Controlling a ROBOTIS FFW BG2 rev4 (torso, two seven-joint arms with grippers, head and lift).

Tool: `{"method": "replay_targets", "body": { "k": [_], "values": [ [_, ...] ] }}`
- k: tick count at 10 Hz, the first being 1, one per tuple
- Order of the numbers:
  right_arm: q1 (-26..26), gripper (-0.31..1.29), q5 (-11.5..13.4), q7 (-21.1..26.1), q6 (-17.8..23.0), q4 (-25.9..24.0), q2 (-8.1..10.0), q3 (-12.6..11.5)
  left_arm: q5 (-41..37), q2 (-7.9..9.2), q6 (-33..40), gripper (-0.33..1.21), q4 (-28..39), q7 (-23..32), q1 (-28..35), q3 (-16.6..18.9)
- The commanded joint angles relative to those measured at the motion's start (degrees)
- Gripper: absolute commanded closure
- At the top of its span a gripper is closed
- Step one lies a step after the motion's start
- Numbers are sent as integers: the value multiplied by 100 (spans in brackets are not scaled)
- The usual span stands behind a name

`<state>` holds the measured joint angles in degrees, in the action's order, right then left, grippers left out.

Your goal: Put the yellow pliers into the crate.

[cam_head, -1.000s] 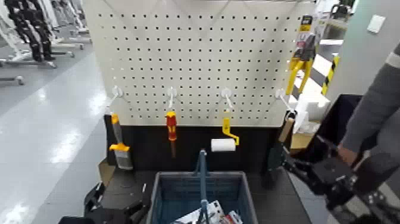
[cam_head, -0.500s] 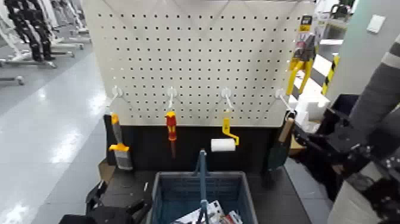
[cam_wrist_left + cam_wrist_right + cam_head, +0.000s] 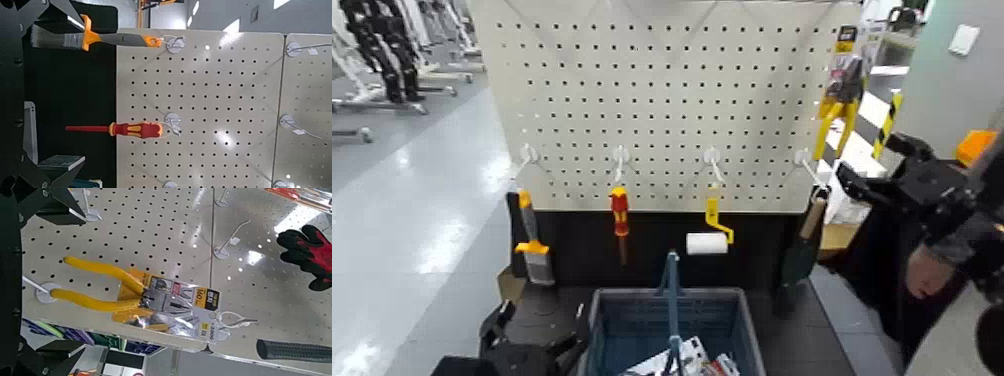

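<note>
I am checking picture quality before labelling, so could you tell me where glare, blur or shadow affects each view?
Head view: soft throughout, the right gripper smeared near the yellow pliers; floor reflections at left. Left wrist view: bright glare patches on the pegboard, dark shadow beside it around the screwdriver. Right wrist view: strong glare washes the board's far corner; the pliers' card stays legible; the near gripper frame is black silhouette.

Right gripper [image 3: 854, 185] raised high at right side, arm reaching forward and up, black fingers spread apart, nothing between them. Left gripper [image 3: 537, 335] parked low at lower left, near body, dark fingers apart and empty. Left arm folded down, idle.
</note>
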<state>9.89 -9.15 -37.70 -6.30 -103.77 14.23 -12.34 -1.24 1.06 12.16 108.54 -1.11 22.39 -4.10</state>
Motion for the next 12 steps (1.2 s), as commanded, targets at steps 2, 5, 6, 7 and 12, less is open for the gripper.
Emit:
{"method": "replay_targets", "body": {
  "k": [2, 5, 6, 7, 12],
  "values": [
    [487, 18, -148, -221, -82, 234, 256, 47, 1, -27, -12, 13, -9, -64, -51, -12],
    [1041, 19, -368, -599, -179, 603, 520, 161, 19, -62, -12, 13, -18, -152, -104, -30],
    [1190, 19, -359, -634, -205, 656, 590, 205, 28, -71, -12, 13, -18, -161, -113, -38],
    [1340, 20, -394, -730, -249, 761, 651, 267, 45, -71, -12, 13, -18, -205, -130, -38],
    [1902, 20, -640, -1100, -364, 1324, 818, 671, 80, -115, 41, 13, -44, -249, -156, -30]
  ]
}}
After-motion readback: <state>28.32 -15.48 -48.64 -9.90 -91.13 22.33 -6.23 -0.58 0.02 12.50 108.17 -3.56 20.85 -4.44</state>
